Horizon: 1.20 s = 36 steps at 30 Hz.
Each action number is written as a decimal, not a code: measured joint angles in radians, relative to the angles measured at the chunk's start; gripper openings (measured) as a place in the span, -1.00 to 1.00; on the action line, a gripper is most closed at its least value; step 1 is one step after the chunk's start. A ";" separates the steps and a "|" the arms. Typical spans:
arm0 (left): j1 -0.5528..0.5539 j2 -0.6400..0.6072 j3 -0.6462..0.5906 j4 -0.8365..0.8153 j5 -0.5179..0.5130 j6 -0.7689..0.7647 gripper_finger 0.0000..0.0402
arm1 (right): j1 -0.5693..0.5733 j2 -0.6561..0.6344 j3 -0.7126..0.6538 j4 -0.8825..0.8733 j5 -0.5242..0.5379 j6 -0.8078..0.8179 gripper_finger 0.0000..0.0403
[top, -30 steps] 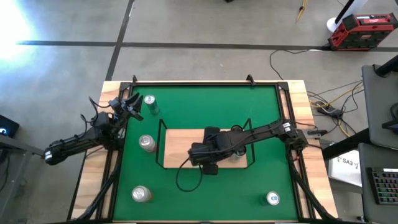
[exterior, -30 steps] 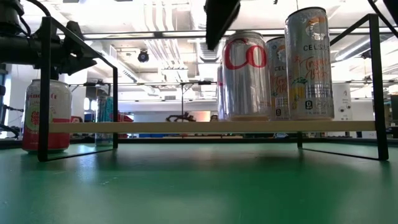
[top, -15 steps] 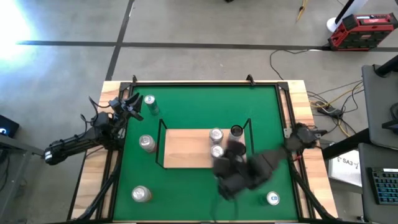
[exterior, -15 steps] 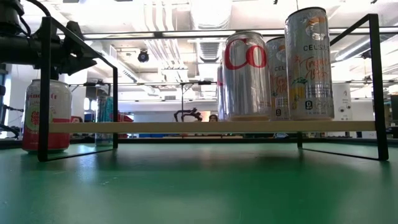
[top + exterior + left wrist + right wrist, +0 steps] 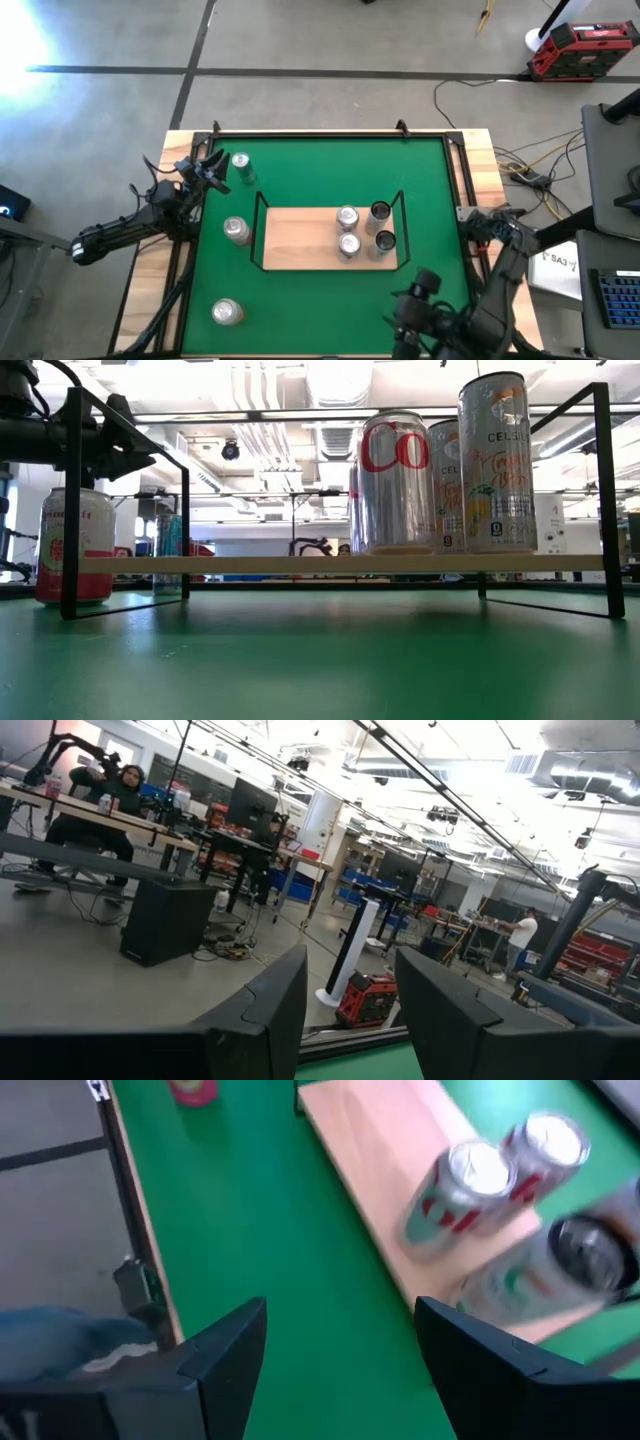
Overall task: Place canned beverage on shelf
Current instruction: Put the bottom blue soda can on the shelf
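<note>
With four cans already standing on the shelf (image 5: 300,240), the task's thing is in place: the high view shows silver-topped cans (image 5: 347,216) and (image 5: 348,244) in the board's right half and dark-topped cans (image 5: 379,211) and (image 5: 385,240) just beside them at its right end, all upright inside the black wire rail. In the low view a silver can with red lettering (image 5: 395,480) and a white Celsius can (image 5: 497,460) stand on the raised board. The right pincer (image 5: 340,1304) hangs over the green table (image 5: 320,300) near its front right corner, well apart from the shelf, fingers (image 5: 225,1350) slightly spread, nothing between them. The left pincer (image 5: 350,952) waits off the table's left edge by the back corner, partly open, empty, facing the room. Three loose cans stand on the table's left side: one at the back (image 5: 240,165), one just left of the shelf (image 5: 236,230), one near the front (image 5: 227,312).
</note>
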 joint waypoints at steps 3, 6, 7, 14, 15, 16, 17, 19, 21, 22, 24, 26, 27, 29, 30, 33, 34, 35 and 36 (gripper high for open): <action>0.000 0.000 0.000 0.000 0.000 0.000 -0.32 | 0.046 0.000 -0.044 -0.001 0.000 0.106 0.22; 0.000 0.000 0.000 0.000 0.000 0.000 -0.32 | 0.090 -0.003 -0.095 -0.001 -0.012 0.227 0.22; 0.000 0.000 0.000 0.000 0.000 0.000 -0.32 | 0.102 -0.006 -0.111 0.000 -0.025 0.270 0.22; 0.000 0.000 0.000 0.000 0.000 0.000 -0.32 | 0.190 -0.085 -0.260 0.000 -0.122 0.501 0.22; 0.000 0.000 0.000 0.000 0.000 0.000 -0.32 | 0.203 -0.106 -0.290 -0.001 -0.143 0.530 0.22; 0.000 0.000 0.000 0.000 0.000 0.000 -0.32 | 0.216 -0.127 -0.324 -0.002 -0.167 0.561 0.22; 0.000 0.000 0.000 0.000 0.000 0.000 -0.32 | 0.230 -0.148 -0.355 -0.002 -0.187 0.594 0.22; 0.000 0.000 0.000 0.000 0.000 0.000 -0.32 | 0.257 -0.185 -0.412 -0.003 -0.233 0.658 0.22; 0.000 0.000 0.000 0.000 0.000 0.000 -0.32 | 0.283 -0.216 -0.460 -0.002 -0.275 0.723 0.22; 0.000 0.000 0.000 0.000 0.000 0.000 -0.32 | 0.296 -0.229 -0.479 -0.002 -0.290 0.753 0.22; 0.000 0.000 0.000 0.000 0.000 0.000 -0.32 | 0.318 -0.251 -0.512 -0.002 -0.305 0.805 0.22; 0.000 0.000 0.000 0.000 0.000 0.000 -0.32 | 0.338 -0.266 -0.541 -0.002 -0.315 0.833 0.22; 0.000 0.000 0.000 0.000 0.000 0.000 -0.32 | 0.346 -0.271 -0.554 -0.001 -0.315 0.845 0.22; 0.000 0.000 0.000 0.000 0.000 0.000 -0.32 | 0.354 -0.277 -0.575 0.006 -0.308 0.852 0.22; 0.000 0.000 0.000 0.000 0.000 0.000 -0.32 | 0.356 -0.278 -0.580 0.010 -0.294 0.851 0.22; 0.000 0.000 0.000 0.000 0.000 0.000 -0.32 | 0.356 -0.270 -0.582 0.012 -0.262 0.848 0.22; 0.000 0.000 0.000 0.000 0.000 0.000 -0.32 | 0.356 -0.264 -0.582 0.012 -0.262 0.859 0.22; 0.000 0.000 0.000 0.000 0.000 0.000 -0.32 | 0.356 -0.256 -0.582 0.013 -0.261 0.882 0.22; 0.000 0.000 0.000 0.000 0.000 0.000 -0.32 | 0.356 -0.250 -0.583 0.015 -0.262 0.907 0.22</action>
